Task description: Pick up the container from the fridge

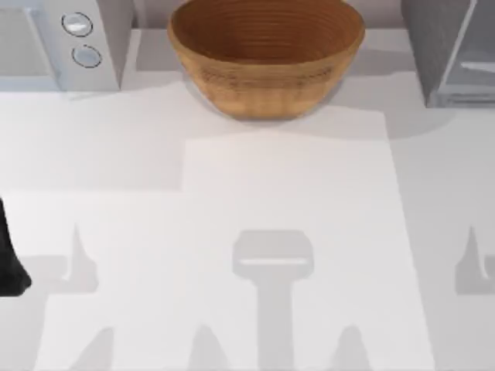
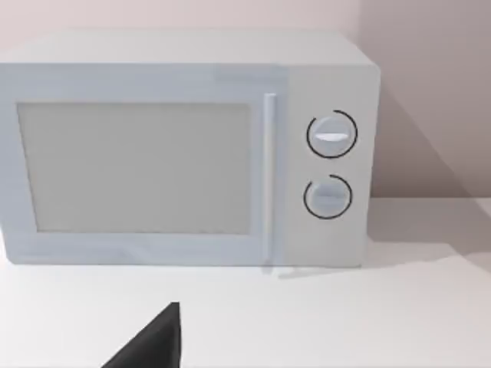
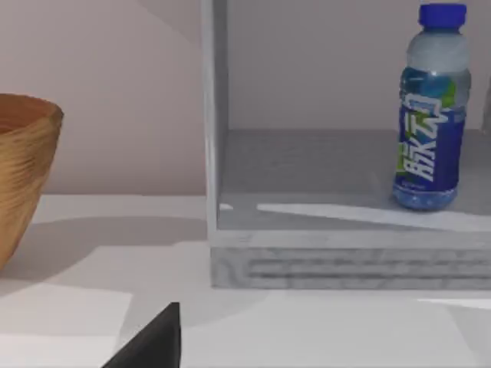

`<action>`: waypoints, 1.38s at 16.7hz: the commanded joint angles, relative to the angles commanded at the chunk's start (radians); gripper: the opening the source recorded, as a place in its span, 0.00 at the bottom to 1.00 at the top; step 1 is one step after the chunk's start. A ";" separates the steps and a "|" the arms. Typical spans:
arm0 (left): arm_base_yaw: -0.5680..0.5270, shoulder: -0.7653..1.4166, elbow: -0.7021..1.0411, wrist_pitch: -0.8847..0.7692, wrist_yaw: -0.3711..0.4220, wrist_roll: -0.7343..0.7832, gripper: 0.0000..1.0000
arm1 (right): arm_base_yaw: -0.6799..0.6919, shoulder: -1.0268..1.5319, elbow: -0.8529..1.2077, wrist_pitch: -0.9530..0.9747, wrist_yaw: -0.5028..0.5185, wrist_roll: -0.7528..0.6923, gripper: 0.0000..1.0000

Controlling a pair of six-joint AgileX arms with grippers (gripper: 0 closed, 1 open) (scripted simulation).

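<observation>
the left gripper (image 1: 9, 267) shows as a dark shape at the left edge of the top view, low over the tabletop (image 1: 294, 201); whether its fingers are apart or together cannot be told. in the left wrist view a black finger (image 2: 157, 341) juts up at the bottom of the frame, pointing toward a white microwave (image 2: 184, 149) with two round knobs (image 2: 331, 135) on its front, standing on the tabletop against the back wall. in the right wrist view a black finger (image 3: 157, 341) of the right gripper sits at the bottom of the frame; its state cannot be told either.

beyond that finger stands the fridge (image 3: 345, 253), open at the front, its grey floor raised a little above the tabletop. the bottle (image 3: 430, 107) stands upright on that floor, at the upper right of the frame, blue cap on top and a blue-green label around its body, well apart from the finger. a brown ribbed bowl (image 3: 23, 176) sits at the left edge of that frame, beside the fridge.

in the top view the bowl is at upper centre, the microwave in the upper left corner, the fridge (image 1: 452, 54) in the upper right corner.
</observation>
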 joint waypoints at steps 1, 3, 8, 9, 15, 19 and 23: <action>0.000 0.000 0.000 0.000 0.000 0.000 1.00 | 0.000 0.000 0.000 0.000 0.000 0.000 1.00; 0.000 0.000 0.000 0.000 0.000 0.000 1.00 | -0.004 0.010 0.001 0.010 -0.004 0.000 1.00; 0.000 0.000 0.000 0.000 0.000 0.000 1.00 | -0.077 0.219 0.030 0.220 -0.073 -0.003 1.00; 0.000 0.000 0.000 0.000 0.000 0.000 1.00 | -0.100 0.292 0.038 0.290 -0.094 -0.003 1.00; 0.000 0.000 0.000 0.000 0.000 0.000 1.00 | -0.263 0.871 0.089 0.789 -0.248 0.002 1.00; 0.000 0.000 0.000 0.000 0.000 0.000 1.00 | -0.371 1.256 0.119 1.113 -0.353 0.010 1.00; 0.000 0.000 0.000 0.000 0.000 0.000 1.00 | -0.460 1.552 0.150 1.383 -0.442 0.015 1.00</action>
